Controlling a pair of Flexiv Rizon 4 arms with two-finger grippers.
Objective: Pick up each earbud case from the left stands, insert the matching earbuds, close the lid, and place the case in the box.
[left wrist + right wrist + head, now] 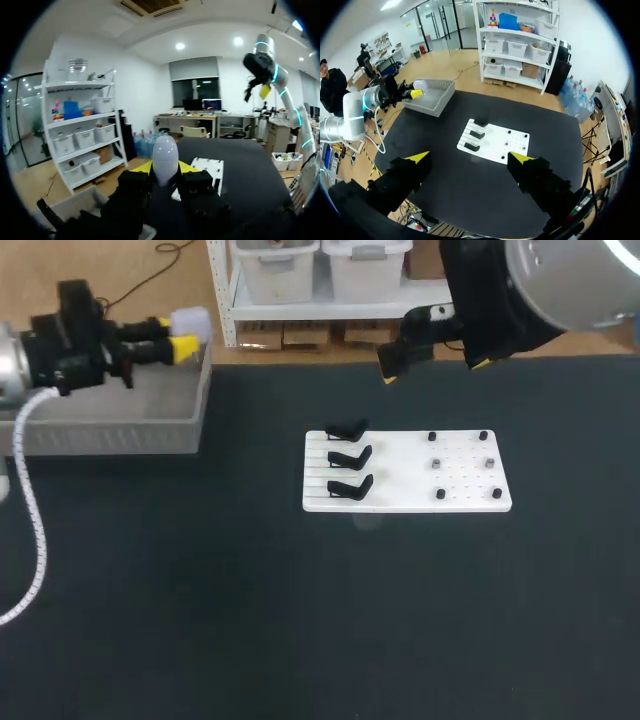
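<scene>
Laboratory room. A dark bench (200, 620) stands on a light wood-toned floor (455, 65). Past its far edge is a white shelving unit (75, 86) carrying pale storage bins (84, 138), with cardboard boxes (300, 337) at its lowest level. White walls (140, 85) meet a white ceiling (150, 30) with round recessed lights (181, 46). A dark window (195, 90) sits above desks (200, 119) bearing monitors (211, 104). Glass partitions (20, 125) close one side. Blue water bottles (142, 145) stand beside the shelving.

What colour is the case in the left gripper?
The case is white, clearest in the left wrist view.
</scene>
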